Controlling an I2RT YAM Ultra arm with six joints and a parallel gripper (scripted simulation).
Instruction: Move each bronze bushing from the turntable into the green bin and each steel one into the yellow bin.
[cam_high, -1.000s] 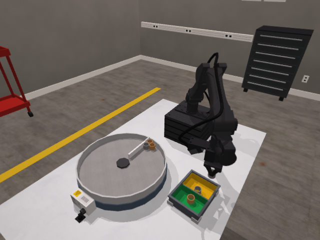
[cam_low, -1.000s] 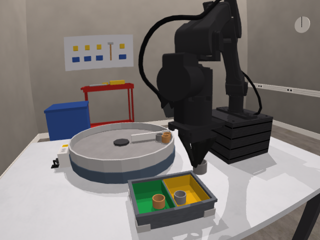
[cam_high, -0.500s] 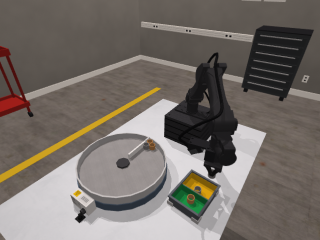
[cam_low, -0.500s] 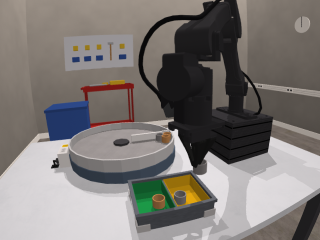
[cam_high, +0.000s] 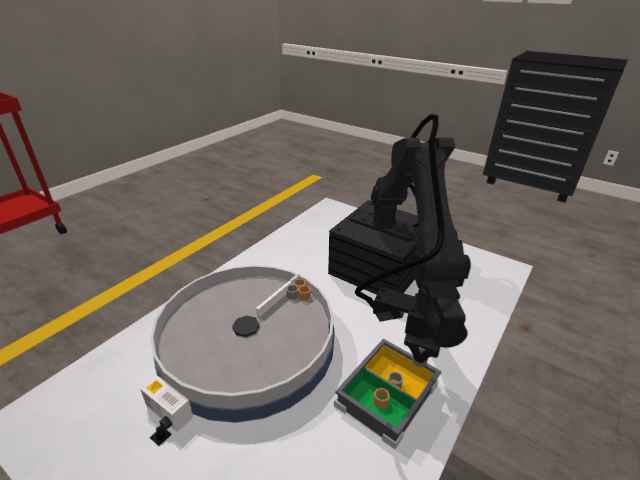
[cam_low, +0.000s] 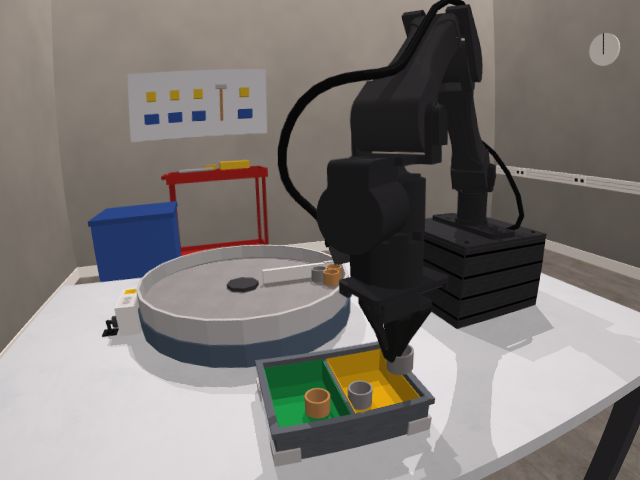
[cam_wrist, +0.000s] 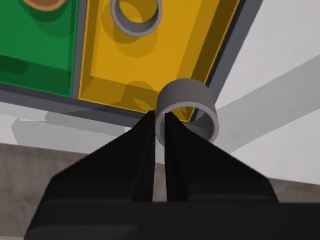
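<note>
My gripper (cam_wrist: 160, 120) is shut on the wall of a steel bushing (cam_wrist: 187, 105) and holds it over the far corner of the yellow bin (cam_low: 373, 379); the gripper also shows in the exterior view (cam_low: 395, 356) with the held bushing (cam_low: 402, 360). One steel bushing (cam_low: 360, 394) lies in the yellow bin. One bronze bushing (cam_low: 317, 402) lies in the green bin (cam_low: 294, 392). On the turntable (cam_high: 242, 335), one steel bushing (cam_high: 292, 292) and two bronze bushings (cam_high: 304, 292) (cam_high: 299, 283) sit against the white bar (cam_high: 276, 300) near the rim.
The arm's black base block (cam_high: 374, 245) stands behind the bins. A small white control box (cam_high: 165, 404) sits at the turntable's front left. The grey bin frame (cam_low: 345, 408) rests near the table's front edge.
</note>
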